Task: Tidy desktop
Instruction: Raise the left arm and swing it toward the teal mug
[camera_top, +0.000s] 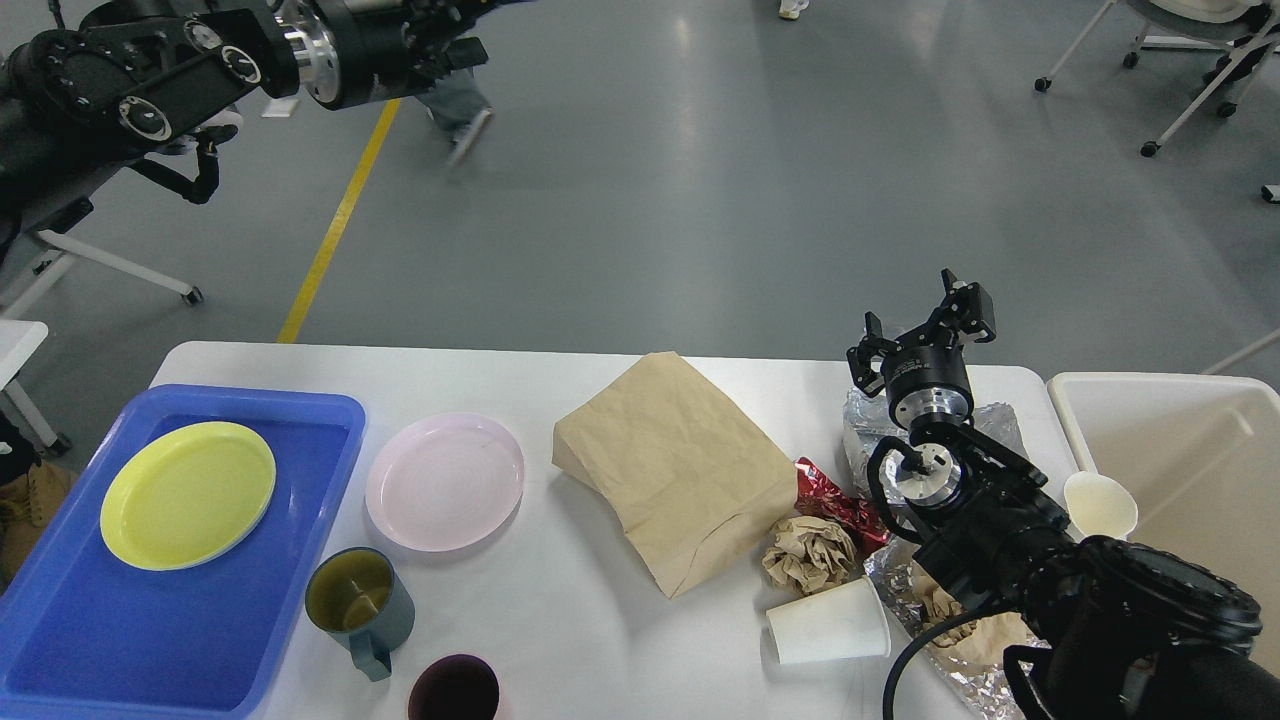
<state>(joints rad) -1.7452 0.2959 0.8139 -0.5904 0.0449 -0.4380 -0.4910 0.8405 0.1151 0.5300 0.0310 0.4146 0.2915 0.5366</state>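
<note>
Your right gripper (925, 330), right of centre, hangs open and empty above crumpled foil (868, 425) on the desktop (560, 620). The left claw's state can't be told. Next, probably lower the left arm toward the table.

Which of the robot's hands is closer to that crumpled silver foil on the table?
The right. Its right gripper hangs open just above the foil's far edge. The left arm is raised far off at the upper left, over the floor; its gripper is not clearly visible.

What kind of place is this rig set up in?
Likely a robotics lab or workshop hall, not a home: bare grey floor with a yellow line, wheeled office chairs, and a staged white desktop holding dishes and trash.
</note>
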